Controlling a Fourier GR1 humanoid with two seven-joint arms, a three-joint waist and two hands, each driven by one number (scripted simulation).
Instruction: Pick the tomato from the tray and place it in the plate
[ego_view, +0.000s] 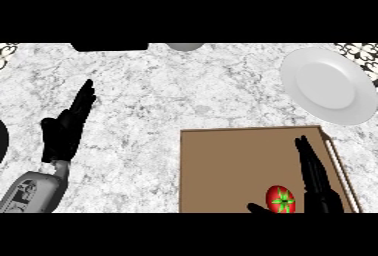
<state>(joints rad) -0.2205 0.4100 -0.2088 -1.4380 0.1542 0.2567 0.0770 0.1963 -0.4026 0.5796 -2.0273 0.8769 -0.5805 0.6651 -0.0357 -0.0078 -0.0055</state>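
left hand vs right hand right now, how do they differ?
The left hand is over bare counter, near nothing; the right hand is over the tray, beside the tomato. The left's grey forearm shows; the right's doesn't. Shared: both black, fingers straight, holding nothing.

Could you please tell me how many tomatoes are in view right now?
1. The tomato sits on the tray near its lower edge, between the right hand's thumb and fingers. Nothing suggests another is hidden.
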